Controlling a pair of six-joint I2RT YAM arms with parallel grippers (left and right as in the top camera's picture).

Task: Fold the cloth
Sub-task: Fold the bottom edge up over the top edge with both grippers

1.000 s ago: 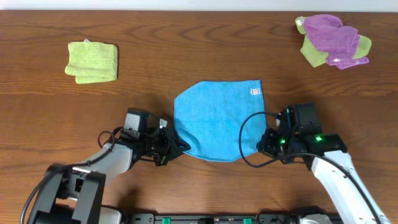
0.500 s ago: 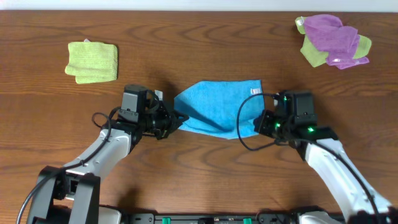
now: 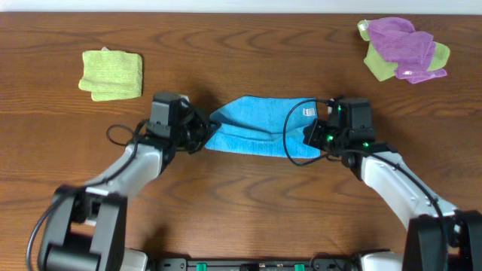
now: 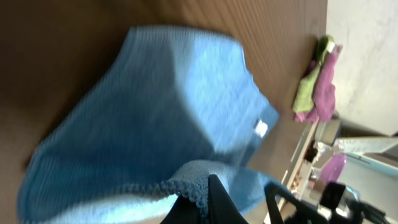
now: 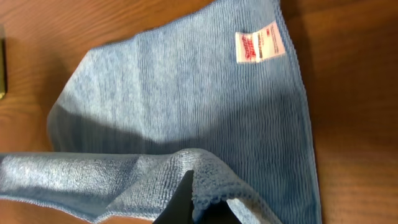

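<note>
The sky-blue cloth (image 3: 256,128) lies in the middle of the table with its near edge lifted and carried over its far half. A white tag (image 3: 309,111) shows near its far right corner. My left gripper (image 3: 203,135) is shut on the cloth's near left corner (image 4: 193,180). My right gripper (image 3: 310,135) is shut on the near right corner (image 5: 205,174). The right wrist view shows the flat far half and the tag (image 5: 260,45) beyond the lifted edge.
A folded light green cloth (image 3: 111,74) lies at the far left. A purple cloth (image 3: 403,41) lies crumpled on another green cloth (image 3: 380,66) at the far right. Brown wooden table (image 3: 241,196) all around.
Both grippers have moved away from me, carrying the cloth's near edge over toward its far edge. The visible blue area has shrunk to a narrow band.
</note>
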